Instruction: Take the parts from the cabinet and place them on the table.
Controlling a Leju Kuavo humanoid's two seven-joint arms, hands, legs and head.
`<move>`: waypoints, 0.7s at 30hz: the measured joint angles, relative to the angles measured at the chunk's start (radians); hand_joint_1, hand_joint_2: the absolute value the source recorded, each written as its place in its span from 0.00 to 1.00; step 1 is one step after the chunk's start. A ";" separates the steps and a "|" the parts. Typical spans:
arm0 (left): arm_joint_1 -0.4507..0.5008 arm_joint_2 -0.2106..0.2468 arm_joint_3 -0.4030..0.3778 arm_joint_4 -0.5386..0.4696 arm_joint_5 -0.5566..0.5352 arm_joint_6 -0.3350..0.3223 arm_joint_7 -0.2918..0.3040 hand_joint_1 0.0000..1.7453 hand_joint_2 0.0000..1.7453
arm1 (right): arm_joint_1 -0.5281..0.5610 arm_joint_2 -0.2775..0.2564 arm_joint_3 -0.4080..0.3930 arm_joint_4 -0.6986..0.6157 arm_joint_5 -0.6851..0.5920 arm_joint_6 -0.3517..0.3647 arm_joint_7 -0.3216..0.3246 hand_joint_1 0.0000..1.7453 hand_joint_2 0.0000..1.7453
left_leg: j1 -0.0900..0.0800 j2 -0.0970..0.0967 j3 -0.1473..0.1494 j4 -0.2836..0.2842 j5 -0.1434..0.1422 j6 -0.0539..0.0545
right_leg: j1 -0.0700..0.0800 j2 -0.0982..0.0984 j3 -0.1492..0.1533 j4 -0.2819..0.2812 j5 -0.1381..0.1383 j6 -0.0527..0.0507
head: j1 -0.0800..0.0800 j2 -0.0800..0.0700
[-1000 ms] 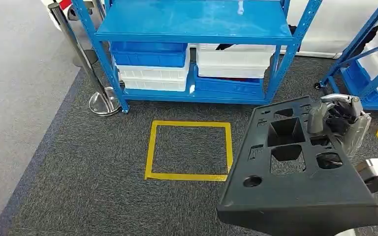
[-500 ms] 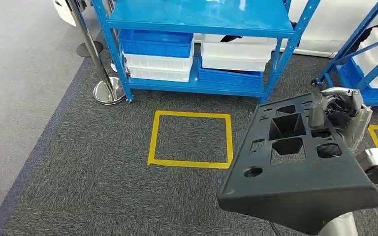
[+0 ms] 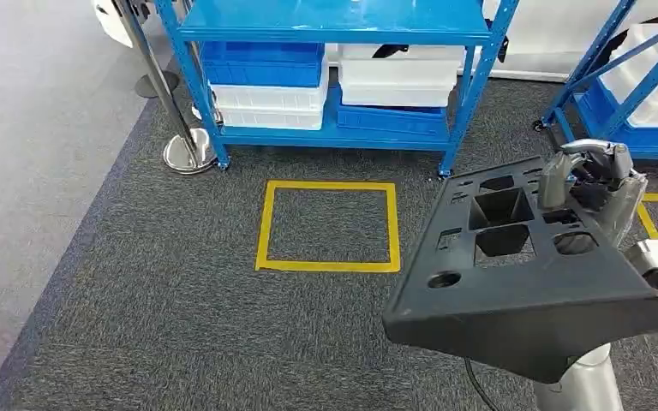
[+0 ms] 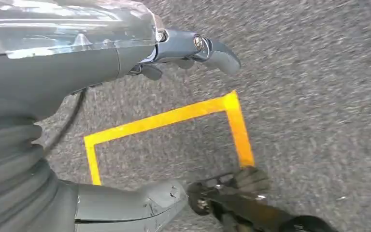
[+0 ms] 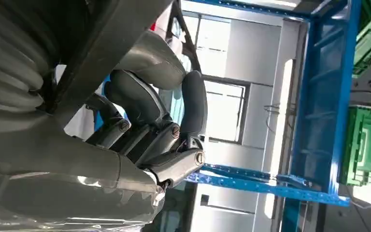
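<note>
Carpet is lying open around the yellow taped square, which I am seeing just in front of the blue cabinet. I am gripping the black panel part at its far edge with my right hand, carrying it beside that square. My left hand is hanging over the square's corner, fingers apart and holding nothing.

The rack stands at the far side of the carpet. Stacked bins sit on its low shelf, more bins beside them to the right. A post stands by its left leg. A taped square lies on the carpet before the rack. The part is right of the square, nearer, with the right hand on its far right corner. Another rack stands far right.
</note>
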 joint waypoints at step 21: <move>-0.006 -0.002 -0.003 0.000 -0.013 -0.008 0.000 0.00 1.00 | -0.043 -0.001 0.002 0.038 0.017 -0.001 0.015 1.00 1.00 | -0.014 0.004 -0.035 -0.222 0.131 0.025 | 0.008 0.005 0.166 -0.025 -0.123 0.021 | 0.010 0.000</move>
